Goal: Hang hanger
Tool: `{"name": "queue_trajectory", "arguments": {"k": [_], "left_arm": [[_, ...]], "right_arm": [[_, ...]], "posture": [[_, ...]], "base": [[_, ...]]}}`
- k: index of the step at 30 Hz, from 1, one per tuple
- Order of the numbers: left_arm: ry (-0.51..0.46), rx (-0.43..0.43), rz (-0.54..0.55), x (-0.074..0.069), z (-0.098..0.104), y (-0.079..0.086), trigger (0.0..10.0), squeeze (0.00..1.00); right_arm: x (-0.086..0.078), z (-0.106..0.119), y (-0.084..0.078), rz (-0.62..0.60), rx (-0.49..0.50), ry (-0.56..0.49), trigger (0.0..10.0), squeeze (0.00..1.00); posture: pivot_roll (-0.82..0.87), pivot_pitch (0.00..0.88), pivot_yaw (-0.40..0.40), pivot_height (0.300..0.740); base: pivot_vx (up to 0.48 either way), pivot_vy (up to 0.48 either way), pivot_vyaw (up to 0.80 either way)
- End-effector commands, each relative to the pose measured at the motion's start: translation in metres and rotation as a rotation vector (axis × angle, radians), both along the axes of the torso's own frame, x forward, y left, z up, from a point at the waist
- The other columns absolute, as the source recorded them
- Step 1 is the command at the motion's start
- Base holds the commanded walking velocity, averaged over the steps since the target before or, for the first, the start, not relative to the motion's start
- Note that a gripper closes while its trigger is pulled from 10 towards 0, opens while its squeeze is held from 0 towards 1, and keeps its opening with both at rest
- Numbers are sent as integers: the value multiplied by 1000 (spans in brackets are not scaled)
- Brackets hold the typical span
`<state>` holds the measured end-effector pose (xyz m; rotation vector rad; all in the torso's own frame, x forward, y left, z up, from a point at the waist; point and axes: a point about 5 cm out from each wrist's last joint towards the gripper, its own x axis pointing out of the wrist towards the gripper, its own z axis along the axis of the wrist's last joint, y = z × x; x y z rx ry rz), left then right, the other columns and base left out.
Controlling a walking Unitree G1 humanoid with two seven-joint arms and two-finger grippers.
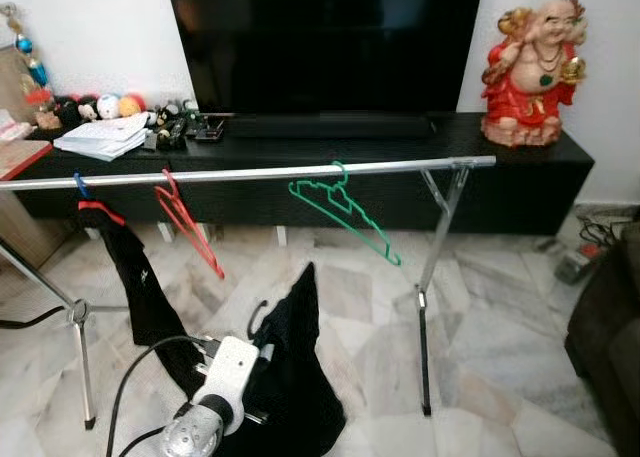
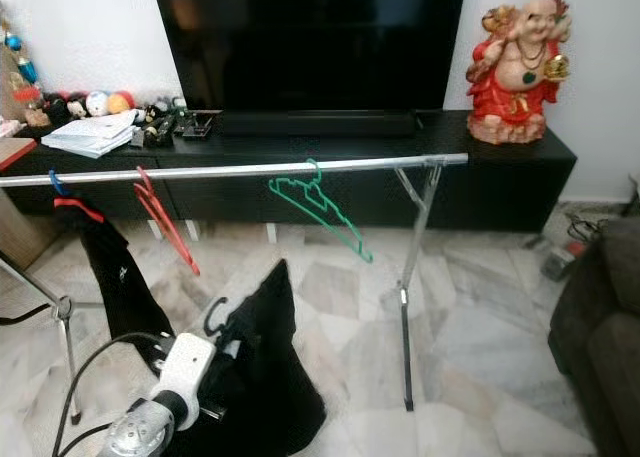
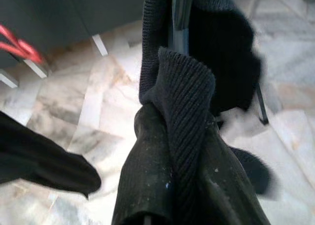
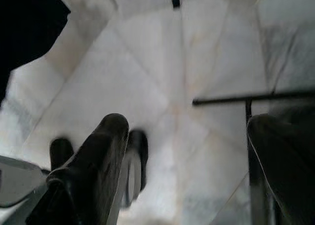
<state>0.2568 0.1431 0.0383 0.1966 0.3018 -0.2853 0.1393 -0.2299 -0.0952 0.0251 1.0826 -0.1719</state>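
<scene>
Marble floor tiles (image 1: 480, 377) lie under a silver clothes rail (image 1: 250, 173) before a black TV console (image 1: 520, 177). Nearest, the left end effector (image 3: 172, 151) is clenched on a black knitted garment (image 1: 295, 367) on a dark hanger (image 3: 179, 18), low, below the rail. The right end effector (image 4: 182, 156) hangs released above the floor. Farther, a red hanger (image 1: 185, 222) and a green hanger (image 1: 345, 212) hang on the rail, with a black garment (image 1: 130, 267) at its left. A red statue (image 1: 530, 62) stands on the console.
</scene>
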Motion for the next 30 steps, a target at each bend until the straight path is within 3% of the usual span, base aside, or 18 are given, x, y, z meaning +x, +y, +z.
{"name": "queue_trajectory", "arguments": {"k": [1,30], "left_arm": [[-54,13,37,6,10,11,10000,0],[-59,19,97,15,13,13,10000,0]], "right_arm": [[6,0,12,15,32,-10,10000,0],[14,3,8,53,24,-20,10000,0]], "posture": [[47,0,29,740],[70,0,-6,740]], "base": [[371,0,0],[363,0,0]]}}
